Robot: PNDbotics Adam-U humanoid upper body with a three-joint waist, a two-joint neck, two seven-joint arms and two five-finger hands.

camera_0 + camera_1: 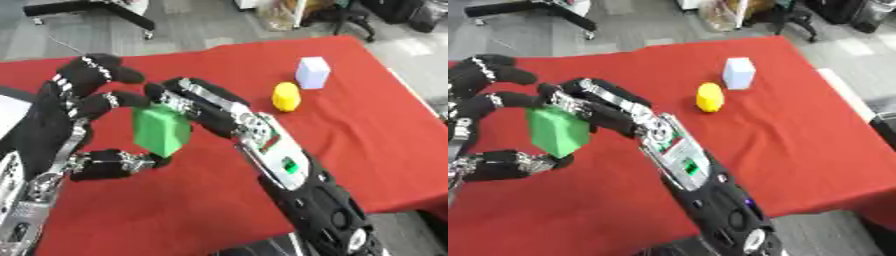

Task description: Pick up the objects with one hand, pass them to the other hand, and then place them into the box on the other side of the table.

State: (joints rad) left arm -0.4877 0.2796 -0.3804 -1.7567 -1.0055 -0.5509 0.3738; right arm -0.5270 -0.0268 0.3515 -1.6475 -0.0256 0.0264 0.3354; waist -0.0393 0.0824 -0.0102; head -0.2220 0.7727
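The green block (161, 131) is up off the red tablecloth (367, 150), caught between both hands in mid-handover; the left hand (70, 107) has its fingers reaching toward the block's left side and its thumb tucked under the lower corner; the right hand (206, 107) reaches in from the right with its fingers curled over the block's top, though whether they are bearing any of the load cannot be told; the block looks rigid, flat-faced and sharp-edged, probably light, and its smooth faces may slip or pivot if gripped across a corner; opposite flat faces are the better hold; a yellow cylinder (286, 96) and a pale blue-white cube (312, 72) sit close together further back on the cloth, well apart from the hands; no box shows clearly.
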